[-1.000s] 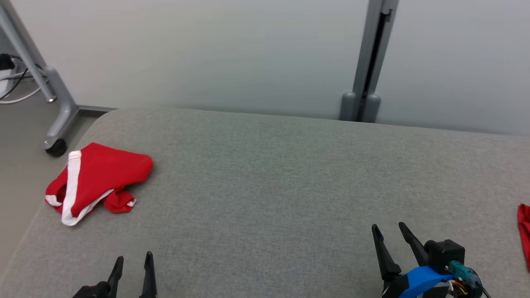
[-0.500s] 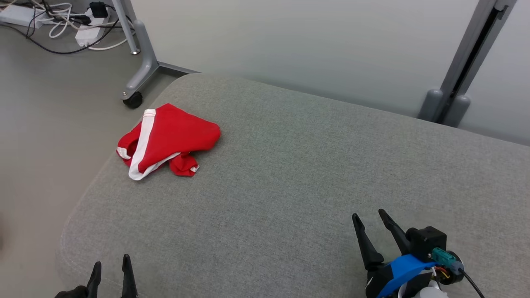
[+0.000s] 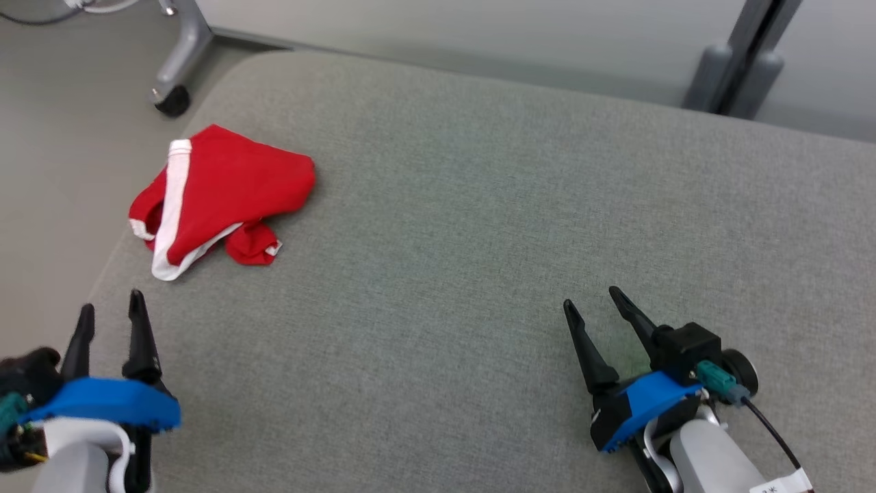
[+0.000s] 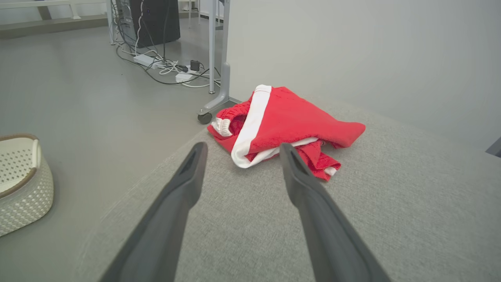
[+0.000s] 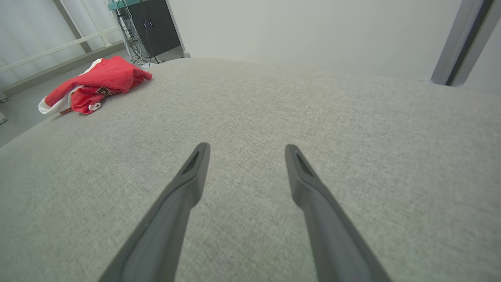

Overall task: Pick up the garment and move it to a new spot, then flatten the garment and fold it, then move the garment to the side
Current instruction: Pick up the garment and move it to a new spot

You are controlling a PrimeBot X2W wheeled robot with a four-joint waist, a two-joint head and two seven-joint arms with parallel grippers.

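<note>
Nearest me, the left gripper (image 3: 111, 302) hovers over the near left corner of the grey padded table (image 3: 465, 205), its two dark fingers spread apart with nothing between them; the right gripper (image 3: 590, 298) sits low over the near right part of the same surface, likewise released and empty; the two are well apart. Farther along, close to the table's left edge, the red garment (image 3: 226, 185) lies in a crumpled heap, white trim running along one side; it rests a little ahead of the left gripper's fingertips, apart from them, and far from the right gripper. Off the edge, a pale perforated basket (image 4: 19, 184) stands on the floor; farther still there is a caster wheel (image 3: 171, 101) under a grey frame leg, then a tangle of cables (image 4: 164, 66) and the plain wall.
</note>
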